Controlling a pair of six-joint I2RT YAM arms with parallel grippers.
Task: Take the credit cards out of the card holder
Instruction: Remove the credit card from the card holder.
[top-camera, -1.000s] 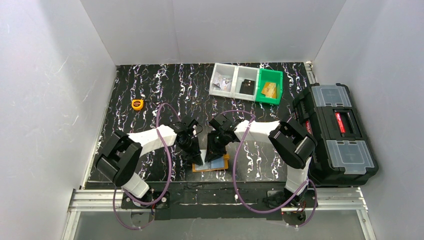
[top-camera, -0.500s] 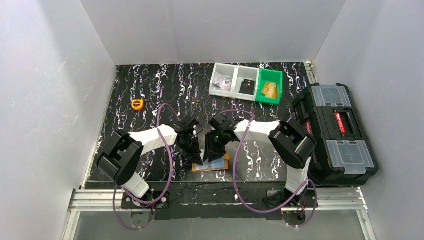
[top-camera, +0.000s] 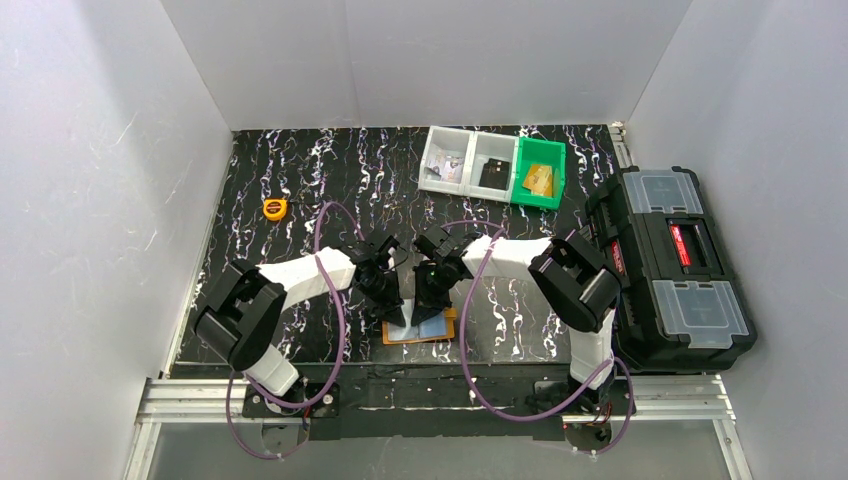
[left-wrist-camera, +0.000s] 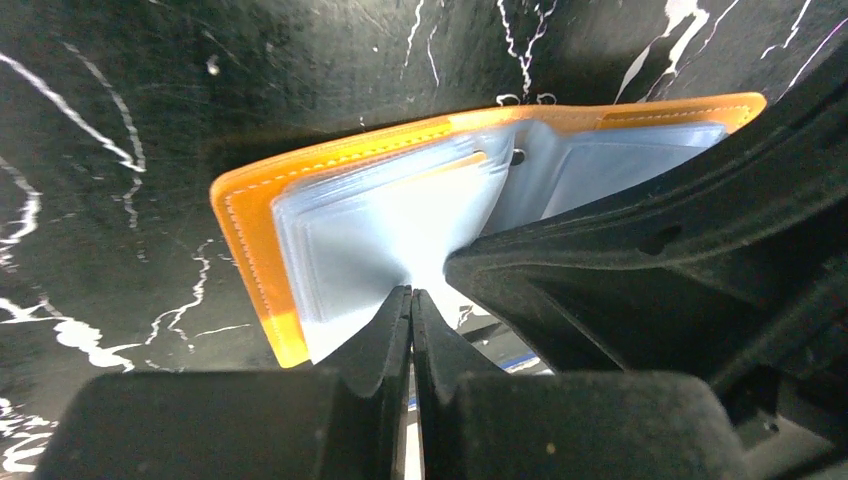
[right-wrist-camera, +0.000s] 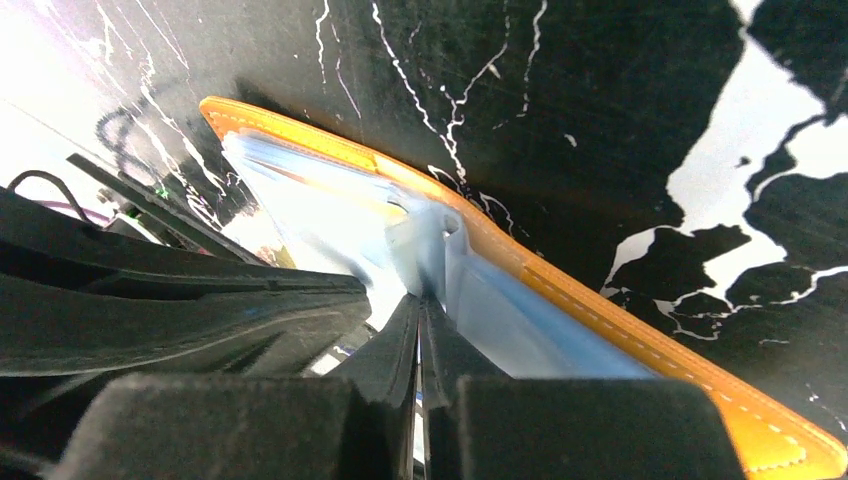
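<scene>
The orange card holder (top-camera: 447, 328) lies open on the black marbled table near its front edge, between both arms. In the left wrist view its orange cover (left-wrist-camera: 250, 235) frames stacked clear pockets with pale cards (left-wrist-camera: 370, 235) inside. My left gripper (left-wrist-camera: 411, 292) is shut, its tips pinching a pocket leaf at the near edge. My right gripper (right-wrist-camera: 420, 298) is shut, pinching the pocket leaves at the fold. A pale blue card (right-wrist-camera: 520, 335) lies in the pocket beside it, inside the orange cover (right-wrist-camera: 600, 320). I cannot tell whether either pinch also holds a card. In the top view both grippers (top-camera: 392, 308) (top-camera: 430, 298) stand tip-down on the holder.
A yellow tape measure (top-camera: 274, 208) lies at the far left. Two white bins (top-camera: 450, 160) and a green bin (top-camera: 540, 172) stand at the back, one holding a dark card (top-camera: 491, 174). A black toolbox (top-camera: 672, 265) stands to the right of the table.
The right gripper has barely moved over the card holder. The left gripper has barely moved. The card holder stays in place.
</scene>
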